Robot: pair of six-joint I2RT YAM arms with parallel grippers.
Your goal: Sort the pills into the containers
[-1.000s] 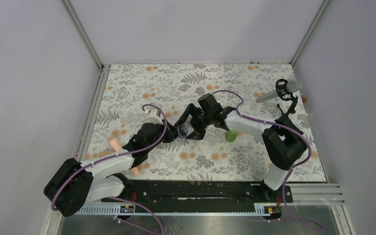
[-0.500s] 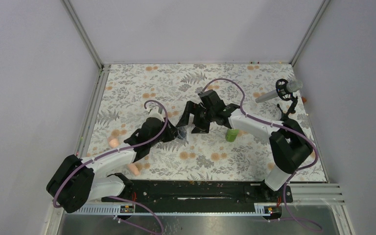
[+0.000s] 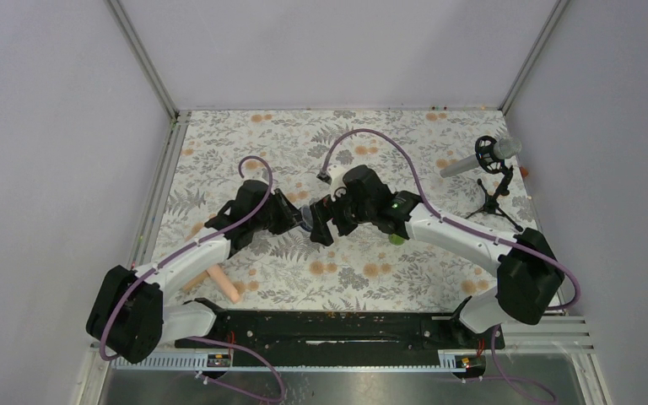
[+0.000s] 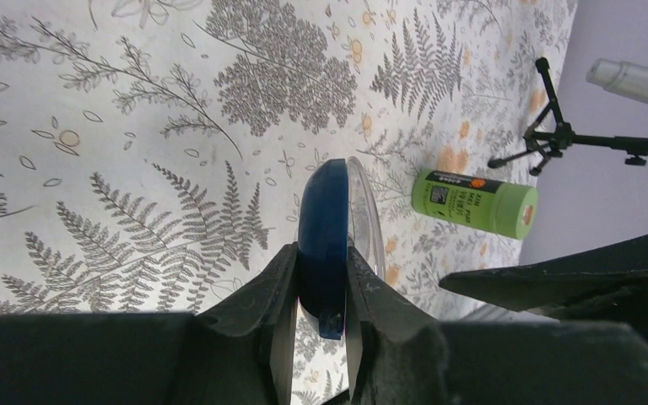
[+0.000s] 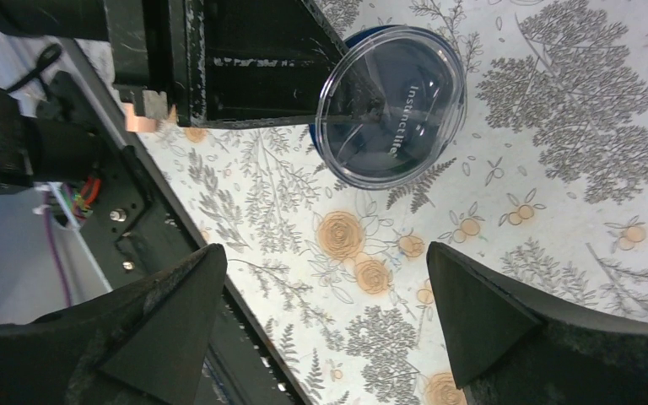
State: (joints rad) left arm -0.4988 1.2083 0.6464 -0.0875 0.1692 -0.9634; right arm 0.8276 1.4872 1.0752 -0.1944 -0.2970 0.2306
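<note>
My left gripper (image 4: 321, 263) is shut on the dark-blue jar (image 4: 324, 221), which it holds on edge, its clear lid facing the right arm. Seen from above, the left gripper (image 3: 301, 217) and the right gripper (image 3: 327, 224) meet at the middle of the mat. In the right wrist view the jar (image 5: 391, 105) shows its lid face, and the right gripper (image 5: 325, 316) stands open a little short of it, with only mat between its fingers. The green bottle (image 4: 474, 202) stands upright on the mat, half hidden by the right arm from above (image 3: 396, 239). Two peach-pink rods (image 3: 230, 291) lie near the left arm's base.
A small microphone on a black tripod (image 3: 491, 169) stands at the far right of the floral mat (image 3: 439, 143). Metal rails run along the left edge (image 3: 159, 194). A black base plate (image 3: 337, 325) lies along the near edge.
The left arm has changed its bend, with the jar kept nearly in place, uncovering the peach rods. The right gripper has swung round to face the jar's lid and stays open.
</note>
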